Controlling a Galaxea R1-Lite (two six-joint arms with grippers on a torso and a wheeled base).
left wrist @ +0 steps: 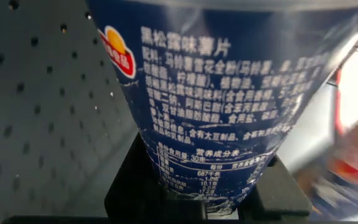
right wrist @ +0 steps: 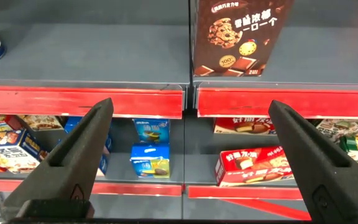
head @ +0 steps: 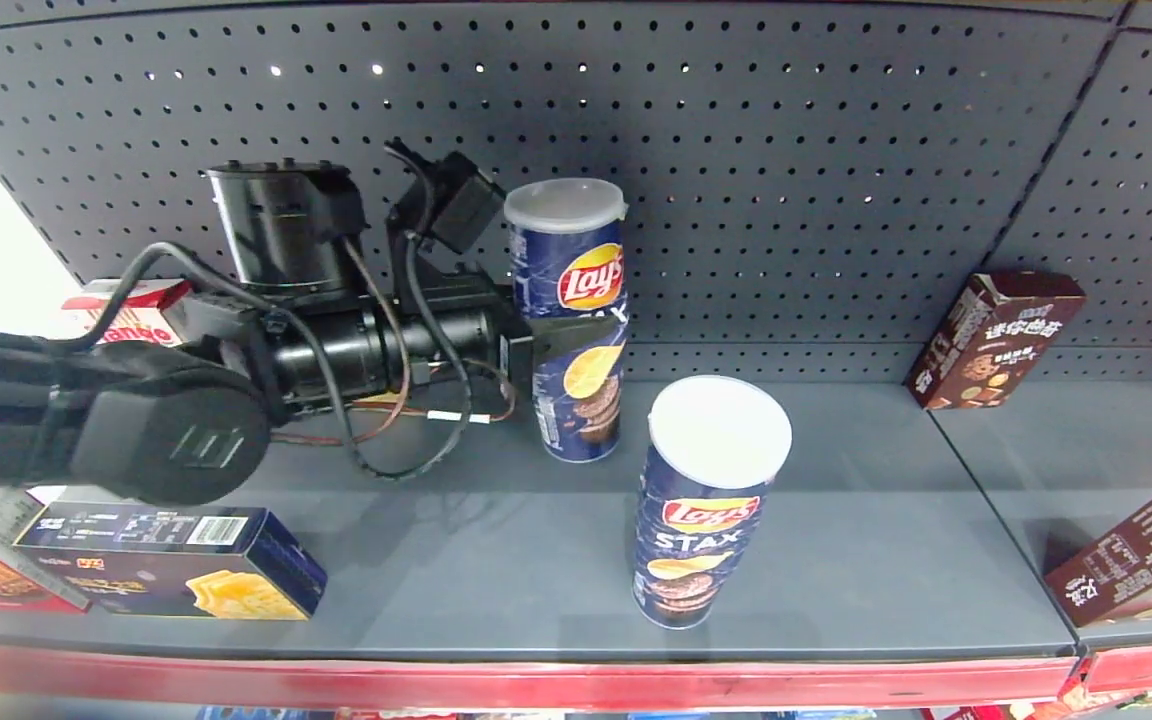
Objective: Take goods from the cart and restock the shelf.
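Near can (head: pixel 701 510) free, far can (head: pixel 566 250) in L fingers (head: pixel 564 338): 2 total.

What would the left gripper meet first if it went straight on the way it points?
Gripping the held can, the left gripper points along the shelf near the back panel. It would probably pass behind the standing can and reach the brown box; depth is unclear.

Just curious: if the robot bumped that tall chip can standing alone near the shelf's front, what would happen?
The front chip can is tall on a narrow base, so it would probably tip. Being round, it might then roll toward the edge of the shelf. Its smooth wall looks slippery.
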